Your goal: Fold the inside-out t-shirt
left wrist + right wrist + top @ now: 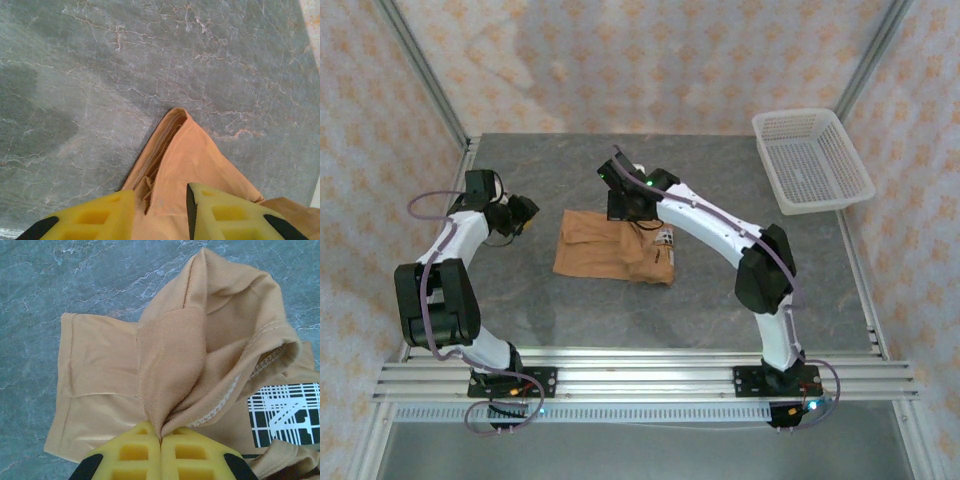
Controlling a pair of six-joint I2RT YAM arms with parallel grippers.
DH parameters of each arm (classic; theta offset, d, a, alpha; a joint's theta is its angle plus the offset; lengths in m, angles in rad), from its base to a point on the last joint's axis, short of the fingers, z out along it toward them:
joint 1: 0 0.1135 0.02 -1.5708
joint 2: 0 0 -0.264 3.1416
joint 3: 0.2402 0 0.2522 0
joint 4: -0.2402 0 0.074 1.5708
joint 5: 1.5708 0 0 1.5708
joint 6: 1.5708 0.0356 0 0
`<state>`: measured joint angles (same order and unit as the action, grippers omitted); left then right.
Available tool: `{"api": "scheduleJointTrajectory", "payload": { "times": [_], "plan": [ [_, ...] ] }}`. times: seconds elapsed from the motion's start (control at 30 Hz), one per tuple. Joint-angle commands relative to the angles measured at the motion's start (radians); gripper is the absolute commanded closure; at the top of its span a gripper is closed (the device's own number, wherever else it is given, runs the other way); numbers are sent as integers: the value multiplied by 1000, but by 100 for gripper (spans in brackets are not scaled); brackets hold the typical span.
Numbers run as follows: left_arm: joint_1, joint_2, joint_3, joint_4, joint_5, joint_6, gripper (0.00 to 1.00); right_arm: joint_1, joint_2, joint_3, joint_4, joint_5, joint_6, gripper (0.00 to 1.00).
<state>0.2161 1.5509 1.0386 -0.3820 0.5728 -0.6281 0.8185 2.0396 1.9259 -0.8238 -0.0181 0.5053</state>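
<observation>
Inside-out t-shirt (pixel 610 245) is pinched in the clenched right claw (pixel 161 434); cannot tell whether left claw (pixel 161 200) grips it.

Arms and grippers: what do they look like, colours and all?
The left arm and right arm are white tubes with bulky black joints, each trailed by a thin lilac cable. The left gripper and right gripper have chunky yellow fingers with square hollows and black patches.
</observation>
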Motion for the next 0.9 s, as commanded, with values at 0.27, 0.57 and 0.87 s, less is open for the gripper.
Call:
{"api": "scheduleJointTrajectory", "payload": {
  "times": [0.27, 0.57, 0.87],
  "plan": [
    [8, -20, -14, -15, 21, 11, 66, 25, 94, 121, -26, 0, 29, 100],
    [8, -21, -15, -12, 23, 8, 66, 34, 195, 195, -28, -36, 69, 100],
    [8, -67, -38, -20, 4, 1, 66, 63, 216, 402, -153, -102, 65, 51]
  ]
}}
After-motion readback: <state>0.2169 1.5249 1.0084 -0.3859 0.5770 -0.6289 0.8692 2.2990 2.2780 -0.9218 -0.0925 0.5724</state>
